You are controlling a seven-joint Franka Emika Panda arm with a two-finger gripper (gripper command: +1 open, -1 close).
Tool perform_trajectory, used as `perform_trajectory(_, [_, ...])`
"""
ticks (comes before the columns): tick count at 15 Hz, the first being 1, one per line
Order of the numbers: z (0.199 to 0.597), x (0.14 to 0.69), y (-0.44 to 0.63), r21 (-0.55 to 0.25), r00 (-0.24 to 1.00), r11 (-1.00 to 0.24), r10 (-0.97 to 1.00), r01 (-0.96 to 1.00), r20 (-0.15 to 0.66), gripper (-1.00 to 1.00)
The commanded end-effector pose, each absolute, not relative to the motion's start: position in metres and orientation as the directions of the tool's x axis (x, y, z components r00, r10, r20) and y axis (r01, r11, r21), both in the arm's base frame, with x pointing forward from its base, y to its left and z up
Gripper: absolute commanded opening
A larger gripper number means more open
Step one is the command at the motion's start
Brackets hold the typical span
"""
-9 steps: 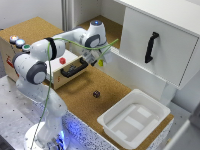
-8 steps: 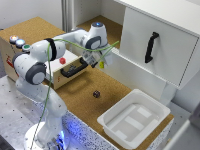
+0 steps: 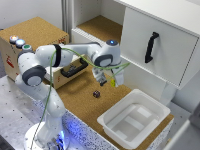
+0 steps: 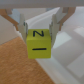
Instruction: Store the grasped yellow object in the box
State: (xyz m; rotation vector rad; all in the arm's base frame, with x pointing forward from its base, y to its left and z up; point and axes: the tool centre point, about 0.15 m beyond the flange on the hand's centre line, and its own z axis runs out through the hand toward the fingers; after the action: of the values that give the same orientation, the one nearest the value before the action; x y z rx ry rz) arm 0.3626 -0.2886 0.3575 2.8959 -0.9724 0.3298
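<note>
gripper [image 3: 103,78] clenched on the yellow object [image 4: 39,42], which is small but visible in the exterior view.

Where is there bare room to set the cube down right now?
The white box floor looks bare, wall to wall. Bare cork also lies between the small dark cube and the box's rim. It is crowded behind the gripper holding the yellow object, between the tan box and the cabinet.

Tiny yellow cube [image 4: 40,42] with dark marks, clamped in the hand [image 3: 101,79]; shallow white ribbed box [image 3: 134,120] well apart
</note>
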Motion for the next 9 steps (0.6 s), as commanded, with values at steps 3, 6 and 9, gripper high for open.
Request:
perform_trajectory(3, [0.301, 0.376, -0.41, 0.033, 0.673, -0.676, -0.727, -0.737, 0.14, -1.0])
perform_trajectory(6, [0.278, 0.376, -0.437, 0.055, 0.591, -0.59, -0.795, -0.806, 0.137, -1.0])
perform_trajectory(9, [0.265, 0.367, -0.45, 0.084, 0.507, -0.5, -0.848, -0.862, 0.154, -1.0])
